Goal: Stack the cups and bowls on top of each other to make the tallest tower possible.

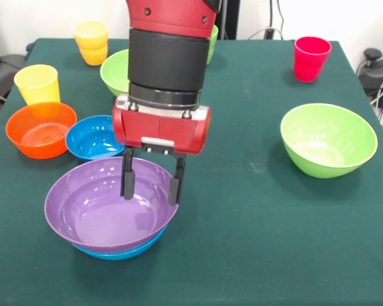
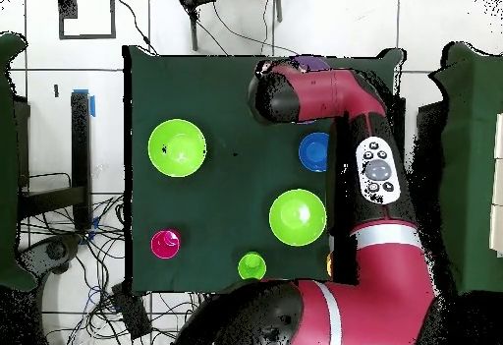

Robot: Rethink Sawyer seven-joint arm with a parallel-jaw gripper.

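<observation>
A wide purple bowl [image 1: 102, 213] sits nested in a large blue bowl [image 1: 124, 250] at the table's near left; this pair is the tower. My gripper [image 1: 150, 190] is open, its two black fingers [image 1: 126, 178] hanging into the far side of the purple bowl, one close to the rim. A small blue bowl [image 1: 92, 137] and an orange bowl [image 1: 40, 129] stand just behind. Light green bowls sit at the right [image 1: 327, 139] and behind the arm [image 1: 117, 71]. The cups stand apart: yellow [image 1: 37, 83], orange-yellow [image 1: 91, 41], red [image 1: 311, 58], light green [image 2: 252, 264].
In the overhead view the arm [image 2: 378, 164] covers the tower, leaving only a purple sliver [image 2: 312, 63]. The green table cloth [image 1: 242, 255] ends at edges on all sides. Cables lie on the floor beyond the table.
</observation>
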